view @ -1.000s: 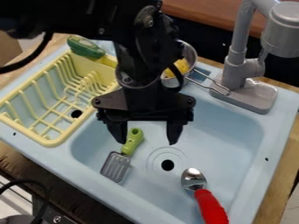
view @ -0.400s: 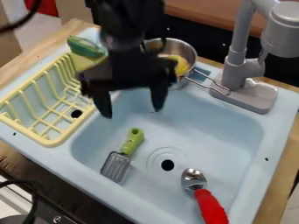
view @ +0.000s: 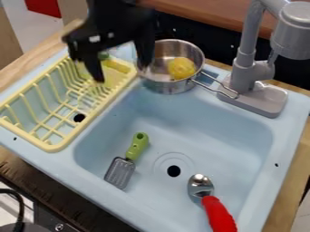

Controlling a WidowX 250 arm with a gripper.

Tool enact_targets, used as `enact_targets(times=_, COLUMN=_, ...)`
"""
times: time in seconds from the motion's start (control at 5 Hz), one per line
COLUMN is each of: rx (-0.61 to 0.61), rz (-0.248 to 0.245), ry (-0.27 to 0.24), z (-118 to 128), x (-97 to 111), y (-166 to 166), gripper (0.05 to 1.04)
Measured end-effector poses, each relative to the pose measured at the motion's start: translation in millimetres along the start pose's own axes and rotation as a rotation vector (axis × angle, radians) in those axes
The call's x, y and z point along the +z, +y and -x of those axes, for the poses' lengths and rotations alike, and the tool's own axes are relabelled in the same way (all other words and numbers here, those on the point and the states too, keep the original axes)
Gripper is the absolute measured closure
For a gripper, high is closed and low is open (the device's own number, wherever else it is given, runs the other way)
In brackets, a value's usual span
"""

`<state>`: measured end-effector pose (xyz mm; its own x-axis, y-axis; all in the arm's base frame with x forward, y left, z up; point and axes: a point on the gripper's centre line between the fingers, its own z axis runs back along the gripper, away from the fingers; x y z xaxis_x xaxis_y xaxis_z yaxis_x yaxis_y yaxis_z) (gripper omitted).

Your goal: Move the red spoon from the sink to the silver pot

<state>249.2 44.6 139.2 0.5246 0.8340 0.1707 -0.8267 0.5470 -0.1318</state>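
Two fingers of the black tool (view: 121, 71) stand apart, with nothing between them. The tool hangs tips down over the far end of the yellow rack (view: 45, 147), one finger over the rack and the other in front of the left rim of the pot (view: 172, 86) as the view shows it; whether that finger touches the rim, I cannot tell. The black arm (view: 118, 16) comes in from the top edge, above the tool.

The spoon (view: 219, 215) lies in the sink (view: 200, 118), well apart from the tool, down and to its right in the view. Its metal bowl points up the view, toward the tool's side, and its red handle runs away from the tool to the bottom edge.

Just right of the tool is the pot, silver and upright, with a yellow thing (view: 181, 68) inside. The pot's wire handle (view: 215, 89) points away from the tool, toward the base of the grey tap (view: 243, 68).

Below the tool in the view, nearer to it than the spoon, lies the spatula (view: 120, 172), its green handle end toward the tool and its grey blade farther off. The drain (view: 174, 171) is between spatula and spoon. Wooden surface (view: 30, 54) shows left of the tool, past the rack.
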Motion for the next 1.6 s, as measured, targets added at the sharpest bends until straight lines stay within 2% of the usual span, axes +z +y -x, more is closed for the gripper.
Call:
enact_targets(times=0.2, rx=0.108, rz=0.022, ry=-0.034, z=-12.5, x=-10.0, y=-7.9, gripper=0.085)
enact_targets(times=0.4, rx=0.113, rz=0.032, ry=-0.041, z=-13.7, x=-11.8, y=-10.1, gripper=0.085)
enact_targets(times=0.6, rx=0.035, rz=0.02, ry=0.038, z=6.9, x=-15.0, y=-7.9, gripper=0.085)
enact_targets(times=0.8, rx=-0.035, rz=0.044, ry=0.067, z=37.0, x=-9.0, y=-7.4, gripper=0.085)
enact_targets(times=1.0, rx=-0.092, rz=-0.003, ry=0.075, z=87.5, x=-20.8, y=-12.2, gripper=0.085)
enact_targets(times=1.2, rx=-0.066, rz=-0.073, ry=0.102, z=124.7, x=-38.8, y=-15.6, gripper=0.085)
enact_targets(times=1.4, rx=-0.066, rz=-0.101, ry=0.173, z=153.4, x=-54.7, y=-18.7, gripper=0.085)
enact_targets(times=1.6, rx=-0.014, rz=-0.091, ry=0.222, z=174.3, x=-62.2, y=-12.6, gripper=0.085)
